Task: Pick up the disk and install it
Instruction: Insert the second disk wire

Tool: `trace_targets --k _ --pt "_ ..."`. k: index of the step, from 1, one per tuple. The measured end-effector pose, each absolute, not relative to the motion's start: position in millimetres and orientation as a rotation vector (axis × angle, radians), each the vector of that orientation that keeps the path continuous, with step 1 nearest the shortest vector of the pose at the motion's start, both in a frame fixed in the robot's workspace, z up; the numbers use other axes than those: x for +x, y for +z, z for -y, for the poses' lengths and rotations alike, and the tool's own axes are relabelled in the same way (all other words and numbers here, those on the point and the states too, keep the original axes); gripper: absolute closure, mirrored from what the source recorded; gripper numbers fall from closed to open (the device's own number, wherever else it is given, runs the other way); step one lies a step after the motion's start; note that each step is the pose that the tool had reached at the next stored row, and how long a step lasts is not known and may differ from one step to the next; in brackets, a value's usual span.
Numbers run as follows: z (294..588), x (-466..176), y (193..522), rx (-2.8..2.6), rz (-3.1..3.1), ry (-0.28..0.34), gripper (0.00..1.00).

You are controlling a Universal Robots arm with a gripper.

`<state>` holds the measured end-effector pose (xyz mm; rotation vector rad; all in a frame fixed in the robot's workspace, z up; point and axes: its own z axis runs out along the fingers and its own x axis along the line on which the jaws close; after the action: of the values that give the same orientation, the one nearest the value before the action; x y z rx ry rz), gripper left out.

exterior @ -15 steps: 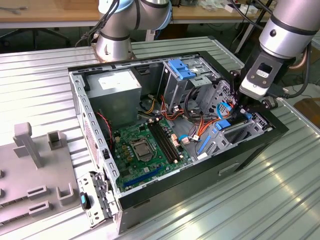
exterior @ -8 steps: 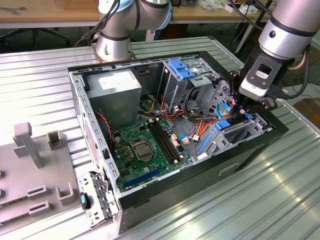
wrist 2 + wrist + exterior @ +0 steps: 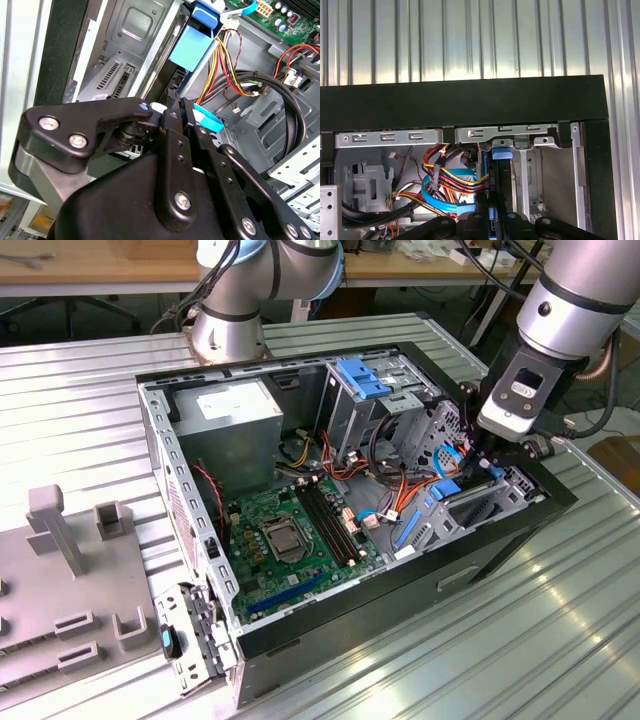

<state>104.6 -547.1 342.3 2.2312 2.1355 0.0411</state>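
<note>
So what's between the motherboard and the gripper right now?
In the exterior view, a tangle of red, orange and blue cables lies between the motherboard and the gripper, which holds the disk on edge.

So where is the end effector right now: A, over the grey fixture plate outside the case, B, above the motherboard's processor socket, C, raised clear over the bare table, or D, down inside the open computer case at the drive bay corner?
D: in the exterior view the end effector reaches into the open computer case at the drive bay corner, and in the second wrist view it is closed on the disk.
</note>
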Motion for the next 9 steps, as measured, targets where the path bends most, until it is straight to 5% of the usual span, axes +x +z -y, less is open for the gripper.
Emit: trace_targets --k 9 --pt "547.7 104.6 345.4 2.241 -2.144 0.061 0.83"
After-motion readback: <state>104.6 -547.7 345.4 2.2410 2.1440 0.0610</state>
